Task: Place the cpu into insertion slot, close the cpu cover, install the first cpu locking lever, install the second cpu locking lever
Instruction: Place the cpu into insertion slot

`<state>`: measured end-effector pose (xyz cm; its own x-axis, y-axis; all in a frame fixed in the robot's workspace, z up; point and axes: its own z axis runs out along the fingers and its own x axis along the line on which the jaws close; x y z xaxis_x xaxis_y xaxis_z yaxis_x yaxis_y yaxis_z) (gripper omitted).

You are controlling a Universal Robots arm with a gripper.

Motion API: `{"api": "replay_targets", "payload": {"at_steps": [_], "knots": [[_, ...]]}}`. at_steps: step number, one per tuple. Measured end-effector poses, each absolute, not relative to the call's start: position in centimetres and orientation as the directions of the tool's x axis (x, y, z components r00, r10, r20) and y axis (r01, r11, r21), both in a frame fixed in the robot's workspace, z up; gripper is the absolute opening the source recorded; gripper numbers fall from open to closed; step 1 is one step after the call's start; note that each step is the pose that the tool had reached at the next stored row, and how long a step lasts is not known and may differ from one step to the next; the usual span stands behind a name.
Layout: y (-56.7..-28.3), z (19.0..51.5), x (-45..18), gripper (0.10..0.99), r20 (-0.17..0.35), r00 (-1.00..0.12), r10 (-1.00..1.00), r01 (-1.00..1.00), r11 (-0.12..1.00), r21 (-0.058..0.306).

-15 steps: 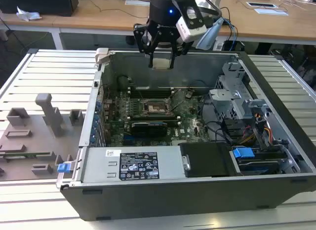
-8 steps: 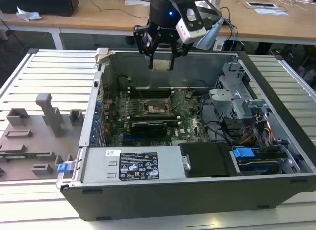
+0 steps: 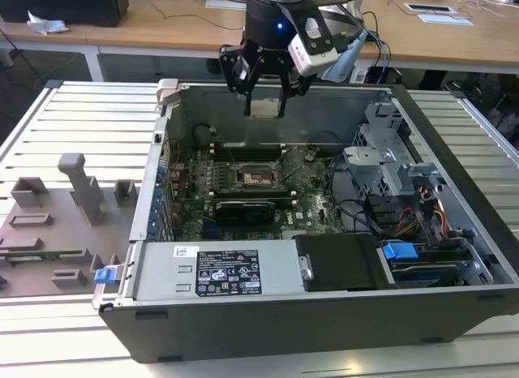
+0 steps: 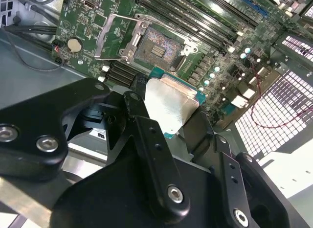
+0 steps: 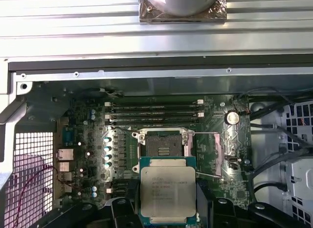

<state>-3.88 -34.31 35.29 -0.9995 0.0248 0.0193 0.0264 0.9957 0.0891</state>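
1. The pincer (image 3: 266, 102) hangs above the motherboard in the open computer case (image 3: 324, 321), which rests on the slatted bench (image 3: 73, 118).
2. Its 2 fingers are closed partway onto the cpu (image 5: 167, 189), gripping 2 opposite edges.
3. The cpu is in the air, well above the motherboard (image 3: 312, 201) and touching nothing but the fingers.
4. In both wrist views the cpu's (image 4: 168, 103) pale metal top faces the camera. In the first wrist view its slightly longer axis points at the insertion slot (image 5: 164, 145), edges parallel to the slot's.
5. The insertion slot is bare, with the cpu cover (image 4: 117, 54) swung open beside it.
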Motion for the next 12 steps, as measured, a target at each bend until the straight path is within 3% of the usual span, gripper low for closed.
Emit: {"api": "replay_targets", "payload": {"at_steps": [12], "knots": [[-34.31, 34.84, -3.88, 0.545, 0.019, -1.000, 0.025, 0.026, 0.996, 0.089]]}}
